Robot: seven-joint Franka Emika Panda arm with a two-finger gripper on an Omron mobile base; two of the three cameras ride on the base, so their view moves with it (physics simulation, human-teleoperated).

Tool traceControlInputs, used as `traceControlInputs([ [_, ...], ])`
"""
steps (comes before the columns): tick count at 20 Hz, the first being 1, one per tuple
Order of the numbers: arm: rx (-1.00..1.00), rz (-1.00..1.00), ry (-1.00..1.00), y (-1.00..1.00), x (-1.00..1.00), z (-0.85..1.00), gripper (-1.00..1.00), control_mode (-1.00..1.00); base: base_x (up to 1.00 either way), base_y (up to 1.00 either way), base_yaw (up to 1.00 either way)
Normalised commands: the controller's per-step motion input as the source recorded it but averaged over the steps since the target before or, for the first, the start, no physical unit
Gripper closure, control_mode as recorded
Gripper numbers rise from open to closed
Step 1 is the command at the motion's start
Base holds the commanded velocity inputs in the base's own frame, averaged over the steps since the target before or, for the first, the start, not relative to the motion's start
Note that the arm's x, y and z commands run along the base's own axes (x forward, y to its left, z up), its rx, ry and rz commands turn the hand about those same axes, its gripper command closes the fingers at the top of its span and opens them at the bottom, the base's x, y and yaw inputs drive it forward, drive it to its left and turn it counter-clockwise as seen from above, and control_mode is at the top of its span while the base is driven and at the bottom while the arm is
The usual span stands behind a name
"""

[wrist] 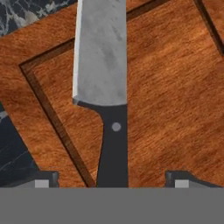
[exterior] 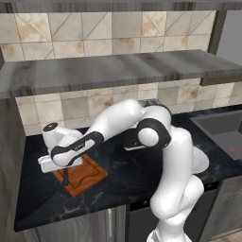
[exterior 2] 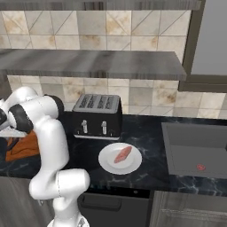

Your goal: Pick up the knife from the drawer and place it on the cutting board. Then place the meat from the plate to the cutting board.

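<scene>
Knife [wrist: 105, 87] is lying flat on the cutting board [wrist: 175, 96], right between the two fingers [wrist: 112, 181]. The fingers are standing wide apart, one on each side of the black handle, and they are not touching it. The grey blade is pointing straight away from the fingers. The board's dark groove is running past the handle, just beside the left finger tip [wrist: 43, 180].

From the left base view, the fingers [exterior: 66, 172] are hanging just above the cutting board [exterior: 87, 177], and the knife's dark handle [exterior: 65, 177] is showing under them. The board is sitting on the dark worktop [exterior: 127, 175].

From the right base view, the cutting board [exterior 2: 24, 146] is peeking out behind the white arm. The plate [exterior 2: 119, 158] is sitting on the worktop [exterior 2: 150, 133], well apart from the fingers, on the far side of the arm. The pink meat [exterior 2: 123, 154] is lying on the plate. The black toaster [exterior 2: 97, 114] is standing just behind the plate. The sink [exterior 2: 195, 148] is sitting farther off, past the plate.
</scene>
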Motion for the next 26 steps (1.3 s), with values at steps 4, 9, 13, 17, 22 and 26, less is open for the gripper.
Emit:
traceControlInputs([
  [4, 0.09, -0.01, -0.06, -0.39, -0.24, 0.00, -1.00, -1.00, 0.00, 0.00, 0.00],
  [9, 0.11, -0.03, -0.05, -0.37, -0.27, 0.08, -1.00, -1.00, 0.00, 0.00, 0.00],
  [13, 0.14, -0.06, -0.06, -0.23, -0.31, 0.35, -1.00, -1.00, 0.00, 0.00, 0.00],
  [17, 0.13, -0.07, -0.06, -0.23, -0.32, 0.43, -1.00, -1.00, 0.00, 0.00, 0.00],
  [22, 0.10, -0.07, -0.05, -0.24, -0.35, 0.46, -1.00, -1.00, 0.00, 0.00, 0.00],
  [26, 0.03, -0.11, -0.02, -0.46, -0.45, 0.37, -1.00, -1.00, 0.00, 0.00, 0.00],
])
